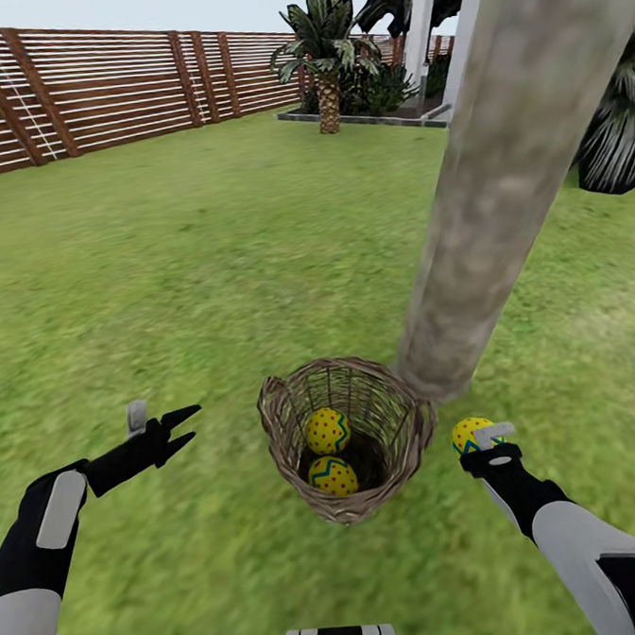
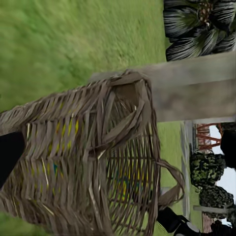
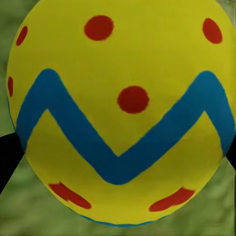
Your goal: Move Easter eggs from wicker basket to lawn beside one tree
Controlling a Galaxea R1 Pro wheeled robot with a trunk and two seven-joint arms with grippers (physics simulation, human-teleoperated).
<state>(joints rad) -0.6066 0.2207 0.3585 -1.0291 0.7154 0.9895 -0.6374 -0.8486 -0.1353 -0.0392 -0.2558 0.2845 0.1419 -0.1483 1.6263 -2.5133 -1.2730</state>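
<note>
Two yellow red-dotted Easter eggs (image 1: 326,430) (image 1: 333,475) lie in the brown wicker basket (image 1: 283,416) beside the grey-brown tree trunk (image 1: 497,182); right gripper (image 1: 479,436) pinches a third egg (image 3: 118,113); left gripper (image 1: 185,429) hangs spread.

A yellow Easter egg (image 3: 120,115) with red dots and a blue zigzag, grass (image 3: 29,216) behind.

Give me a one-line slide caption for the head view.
Right claw holds one Easter egg beside the tree trunk; two eggs remain in the wicker basket.
</note>
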